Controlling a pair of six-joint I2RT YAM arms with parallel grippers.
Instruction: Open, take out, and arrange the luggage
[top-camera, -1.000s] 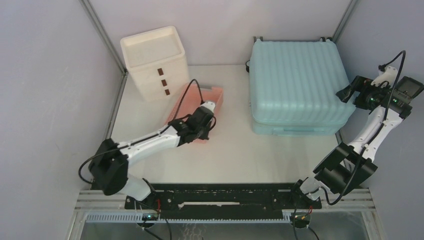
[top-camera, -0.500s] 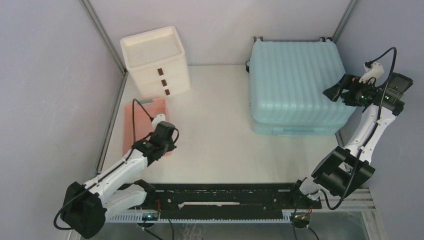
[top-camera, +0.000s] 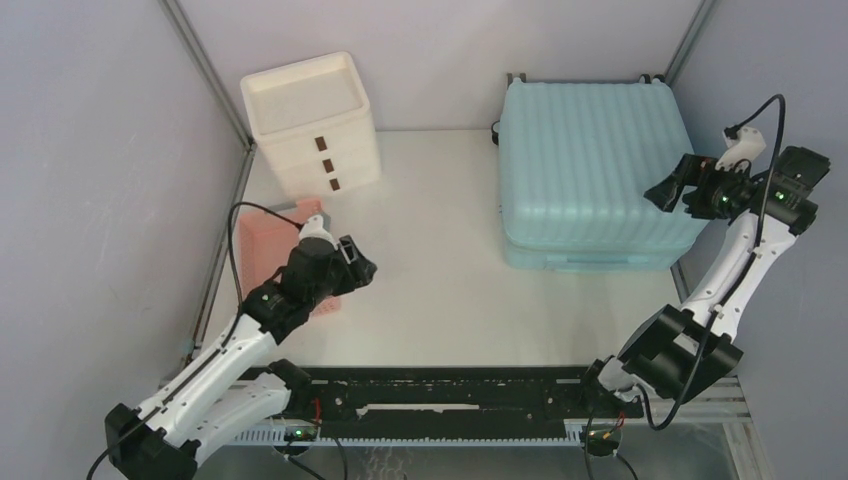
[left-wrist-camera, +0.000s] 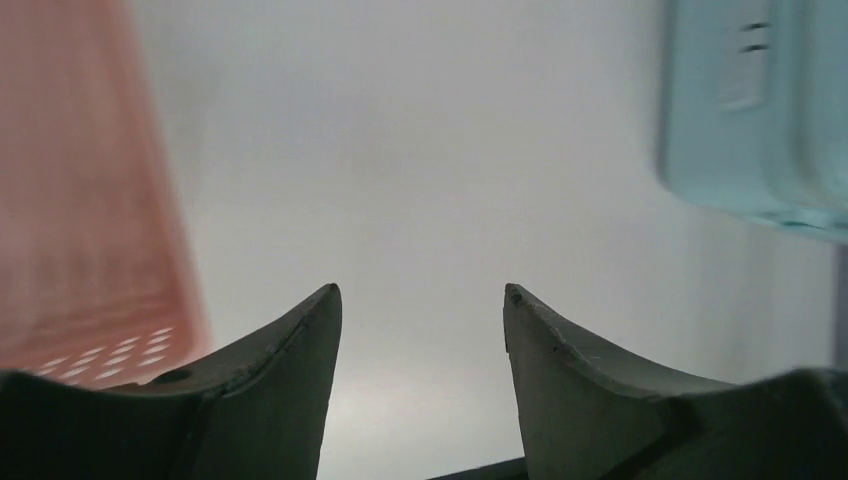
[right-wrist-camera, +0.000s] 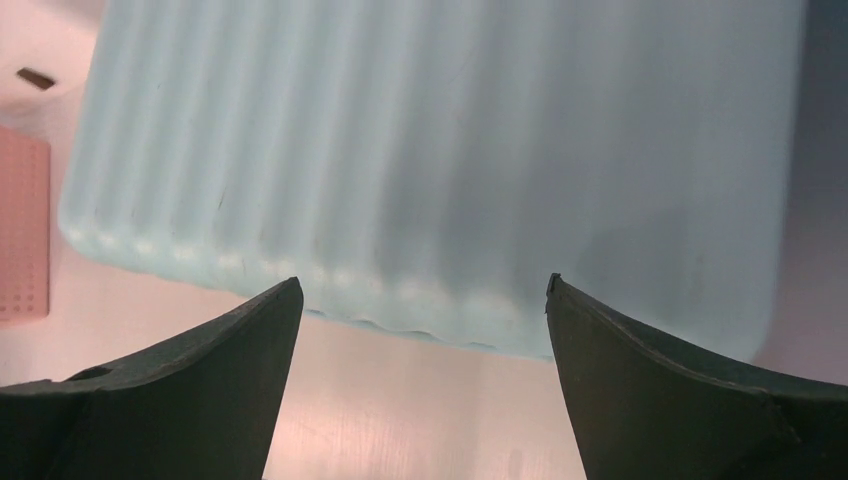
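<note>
The luggage (top-camera: 590, 170), a large pale blue ribbed suitcase, lies flat and closed at the back right of the table. My right gripper (top-camera: 668, 186) hovers open over its right edge, pointing left; in the right wrist view its jaws (right-wrist-camera: 420, 283) stand wide apart above the ribbed lid (right-wrist-camera: 430, 150) with nothing between them. At the left, my left gripper (top-camera: 361, 268) is open just right of the pink basket (top-camera: 272, 255). In the left wrist view it (left-wrist-camera: 420, 290) points across bare table towards the luggage (left-wrist-camera: 760, 110), with the basket (left-wrist-camera: 80, 200) beside its left finger.
A white three-drawer box (top-camera: 310, 120) stands at the back left, just behind the pink basket. Grey walls close in the table on both sides and behind. A black rail (top-camera: 440, 400) runs along the near edge between the arm bases.
My left arm dragged the pink basket from mid-table to the left side, then opened and let go of it. My right gripper moved left over the luggage's right edge.
</note>
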